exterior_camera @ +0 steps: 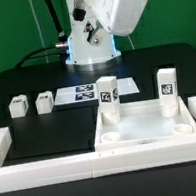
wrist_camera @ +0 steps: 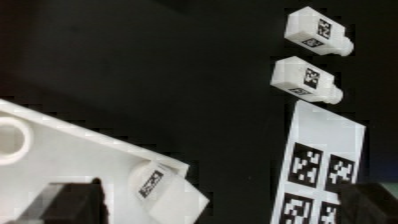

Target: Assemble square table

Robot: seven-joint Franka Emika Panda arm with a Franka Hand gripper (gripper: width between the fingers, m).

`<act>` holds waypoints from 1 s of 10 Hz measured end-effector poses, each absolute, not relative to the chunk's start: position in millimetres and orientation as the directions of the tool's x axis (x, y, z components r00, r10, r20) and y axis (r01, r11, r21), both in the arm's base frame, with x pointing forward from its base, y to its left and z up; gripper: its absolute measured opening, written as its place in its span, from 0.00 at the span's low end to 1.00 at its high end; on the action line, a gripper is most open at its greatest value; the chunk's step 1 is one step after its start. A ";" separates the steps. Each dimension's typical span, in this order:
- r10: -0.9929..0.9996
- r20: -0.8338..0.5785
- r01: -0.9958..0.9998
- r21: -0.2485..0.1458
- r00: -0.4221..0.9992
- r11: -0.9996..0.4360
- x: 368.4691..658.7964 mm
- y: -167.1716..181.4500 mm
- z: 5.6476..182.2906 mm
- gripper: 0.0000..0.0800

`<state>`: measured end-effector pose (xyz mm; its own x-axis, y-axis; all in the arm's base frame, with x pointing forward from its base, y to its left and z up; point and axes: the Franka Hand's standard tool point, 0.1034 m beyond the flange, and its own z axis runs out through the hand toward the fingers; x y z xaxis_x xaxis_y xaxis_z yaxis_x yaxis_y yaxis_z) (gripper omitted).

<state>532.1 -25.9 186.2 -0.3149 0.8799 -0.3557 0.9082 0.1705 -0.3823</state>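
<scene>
Setting: a robotics laboratory test bench.

Indicators:
- A white robot arm (exterior_camera: 114,8) rises from a base (exterior_camera: 87,49) that glows blue, at the far edge of a matte black table (exterior_camera: 50,128).
- A plain green backdrop (exterior_camera: 7,38) closes off the space behind the arm.
- White rails (exterior_camera: 56,171) fence the work area along the near edge and both sides.
- A marker board (exterior_camera: 88,90), printed with black-and-white square tags, lies flat on the table.
- Tags of the same kind are fixed to the loose white plastic parts, for example the upright leg (exterior_camera: 165,86) at the exterior view's right.
- A second camera rides on the arm's wrist and looks down on the tags.
</scene>
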 end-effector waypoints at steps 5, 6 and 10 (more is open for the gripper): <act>0.886 -0.460 0.942 -0.270 0.054 -0.198 483.4 -92.4 182.9 0.81; 0.875 -0.474 0.939 -0.247 0.100 -0.241 483.9 -90.3 182.0 0.81; 0.805 -0.511 0.893 -0.144 0.302 -0.426 481.1 -91.8 178.6 0.81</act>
<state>481.1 -91.8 178.6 0.3016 0.8047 -0.5114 0.8929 -0.4264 -0.1443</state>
